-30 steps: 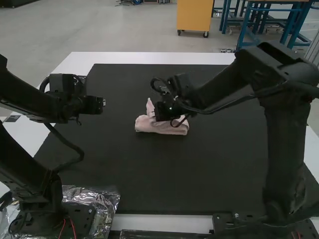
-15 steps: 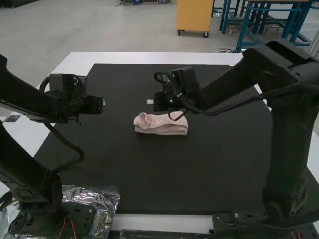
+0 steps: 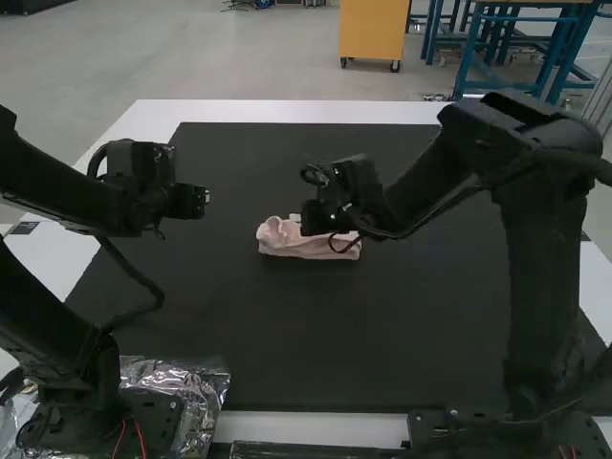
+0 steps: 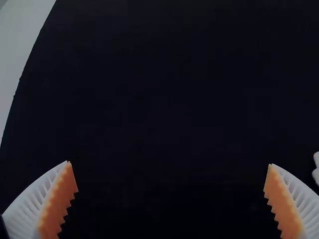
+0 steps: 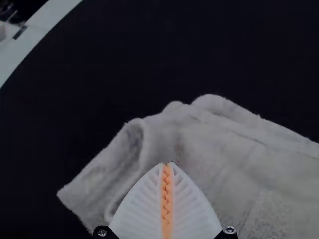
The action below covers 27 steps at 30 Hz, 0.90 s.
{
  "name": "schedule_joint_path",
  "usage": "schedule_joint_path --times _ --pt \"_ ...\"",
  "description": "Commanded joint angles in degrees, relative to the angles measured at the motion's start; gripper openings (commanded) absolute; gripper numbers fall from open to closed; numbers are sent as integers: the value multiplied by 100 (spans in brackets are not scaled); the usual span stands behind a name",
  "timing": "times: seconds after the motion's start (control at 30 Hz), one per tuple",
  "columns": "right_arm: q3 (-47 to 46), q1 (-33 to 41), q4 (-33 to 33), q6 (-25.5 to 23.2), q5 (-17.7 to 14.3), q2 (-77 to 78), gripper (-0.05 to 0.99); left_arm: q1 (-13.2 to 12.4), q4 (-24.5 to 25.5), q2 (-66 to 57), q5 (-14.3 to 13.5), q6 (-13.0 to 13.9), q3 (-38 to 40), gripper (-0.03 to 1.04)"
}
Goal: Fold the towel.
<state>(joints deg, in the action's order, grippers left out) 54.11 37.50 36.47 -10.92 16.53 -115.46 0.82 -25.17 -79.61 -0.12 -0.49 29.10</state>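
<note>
From where I'm standing, the pink towel [image 3: 298, 249] lies in a narrow, rumpled bundle on the black mat [image 3: 287, 335], so I'd say they're at a late fold or tidying its loose end. The right gripper [image 5: 167, 163] is over it with fingers pressed together and no cloth between them, while the left gripper [image 4: 169, 163] waits well apart, fingers spread. Next probably calls for a gentle press, or opening to pinch that end; I can read no label on the cloth.

Black mat [image 3: 335, 335] on white table [image 3: 287, 111], crinkled silvery sheeting [image 3: 206, 381] just beside.
</note>
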Motion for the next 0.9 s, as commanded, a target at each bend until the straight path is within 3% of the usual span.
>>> schedule_joint_path --times 0.0,0.4,0.53,0.67,0.7,0.77,0.87 --pt "-5 -172 150 -7 8 -214 -2 32 -50 315 -129 -48 43 88" --pt "-23 -339 458 -24 8 -1014 -2 32 320 640 -129 -48 403 88" --pt "56 -392 414 -191 43 -434 -2 32 592 833 -155 -48 667 88" --pt "285 -577 -114 -253 43 604 -2 32 961 1141 -269 -48 1045 94" --pt "355 -647 -307 -297 34 911 3 32 1040 1238 -304 -48 1124 95" --pt "460 -805 -641 -350 34 1579 25 32 1190 1475 -348 -48 1291 96" --pt "548 -1007 -1072 -350 -115 2572 67 59 1216 1950 -348 49 1432 96"
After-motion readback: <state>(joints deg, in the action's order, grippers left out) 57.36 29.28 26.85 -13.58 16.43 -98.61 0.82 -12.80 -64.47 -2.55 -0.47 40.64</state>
